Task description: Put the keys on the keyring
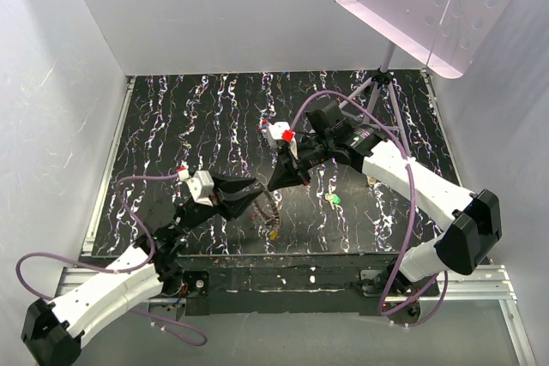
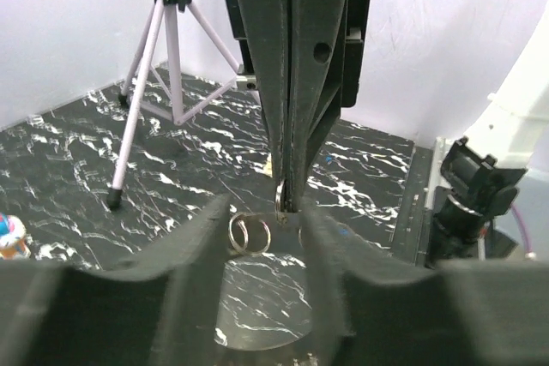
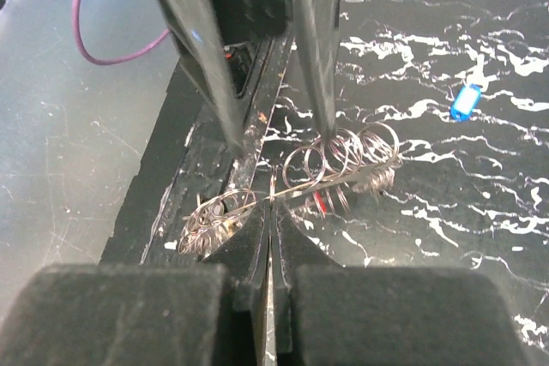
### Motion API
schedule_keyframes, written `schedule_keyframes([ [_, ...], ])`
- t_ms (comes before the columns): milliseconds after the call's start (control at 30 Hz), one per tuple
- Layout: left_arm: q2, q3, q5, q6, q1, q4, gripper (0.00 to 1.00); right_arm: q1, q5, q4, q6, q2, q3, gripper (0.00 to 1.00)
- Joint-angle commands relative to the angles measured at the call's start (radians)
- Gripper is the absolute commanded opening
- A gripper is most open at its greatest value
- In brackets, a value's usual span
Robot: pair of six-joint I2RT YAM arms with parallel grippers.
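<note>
The right end effector [image 3: 270,212] is shown fully closed, its two fingers pressed together on the thin edge of a flat grey metal keyring [image 3: 343,160] whose rim is lined with small wire loops. The keyring is held up in the air near the front edge of the black, white-veined tabletop [image 1: 171,126]. It is presented nearly level, with its width running across the right wrist view.

The left end effector [image 2: 264,212] is partly open and nothing is gripped by it. Its fingers are placed on either side of the keyring, and one fingertip [image 3: 326,130] is set against or just short of the loops. The two end effectors are thus brought tip to tip over the keyring.

A small red patch [image 3: 321,203] is glimpsed through the loops. Whether it is a threaded key cannot be told.

Three tiny keys are seen loose on the tabletop:
- A green-headed key [image 1: 333,200] is placed just to the right of the keyring, on the right arm's side.
- A yellow-headed key [image 1: 274,232] is found just in front of the keyring, between the arms.
- A blue-headed key [image 3: 463,102] is set well apart, lying at a slant.

With the right end effector occupied, the free left one is judged the likelier to fetch a key, and the yellow-headed key is judged nearest to it.
</note>
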Motion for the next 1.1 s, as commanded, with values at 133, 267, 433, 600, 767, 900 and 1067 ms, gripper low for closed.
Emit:
schedule_keyframes([
  [133, -0.194, 0.238, -0.126, 0.054, 0.004, -0.647, 0.68, -0.001, 0.104, -0.249, -0.149, -0.012, 0.119, 0.01],
  [267, -0.162, 0.325, -0.098, -0.001, 0.004, -0.792, 0.78, -0.001, 0.129, -0.318, -0.183, 0.009, 0.145, 0.01],
  [433, -0.037, 0.383, 0.032, -0.049, 0.006, -0.815, 0.84, 0.0, 0.128, -0.34, -0.188, 0.029, 0.156, 0.01],
  [600, 0.053, 0.413, 0.095, -0.084, 0.015, -0.764, 0.88, 0.0, 0.114, -0.348, -0.188, 0.038, 0.159, 0.01],
  [767, 0.143, 0.433, 0.231, -0.18, 0.101, -0.675, 0.9, 0.0, 0.083, -0.357, -0.186, 0.047, 0.159, 0.01],
  [900, 0.195, 0.422, 0.423, -0.299, 0.21, -0.542, 0.97, 0.0, 0.072, -0.358, -0.185, 0.052, 0.161, 0.01],
  [1067, 0.235, 0.43, 0.475, -0.305, 0.216, -0.529, 0.8, 0.0, 0.059, -0.358, -0.172, 0.061, 0.164, 0.01],
])
